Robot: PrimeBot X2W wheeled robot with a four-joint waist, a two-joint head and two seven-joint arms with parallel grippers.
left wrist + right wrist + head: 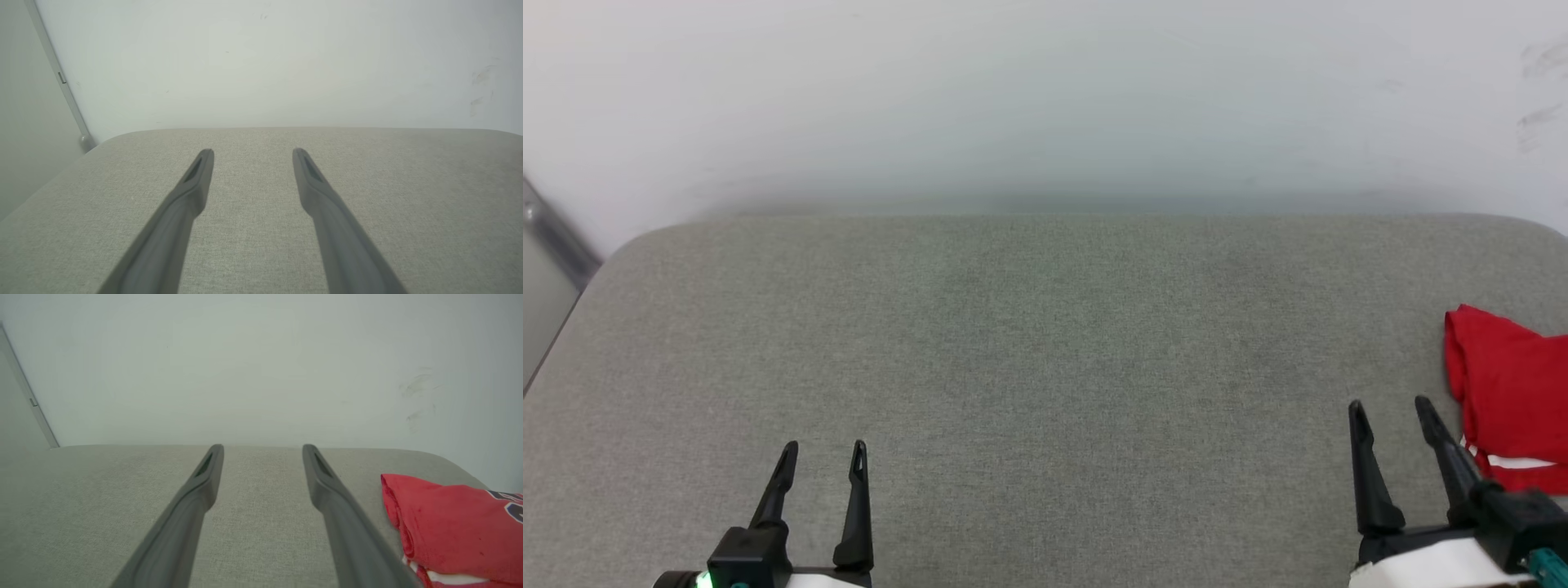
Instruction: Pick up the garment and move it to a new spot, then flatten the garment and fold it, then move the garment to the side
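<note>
The garment (pixel 1511 392) is a red shirt with a strip of white trim, lying folded at the right edge of the grey padded surface (pixel 1045 343). In the right wrist view the garment (pixel 453 526) shows part of a dark numeral at its right side. My right gripper (pixel 1390 405) stands open just left of the garment, apart from it, with nothing between its fingers. At the lower left of the head view my left gripper (pixel 824 448) is open too and holds nothing. In their own wrist views the left gripper (pixel 252 152) and right gripper (pixel 262 448) both show spread fingers above bare fabric.
A pale wall (pixel 1045 106) rises behind the padded surface, with scuff marks (pixel 1539 122) at the right. A metal strip (pixel 556 237) runs down the wall corner at the far left. The surface's rounded back corner (pixel 122 136) lies near it.
</note>
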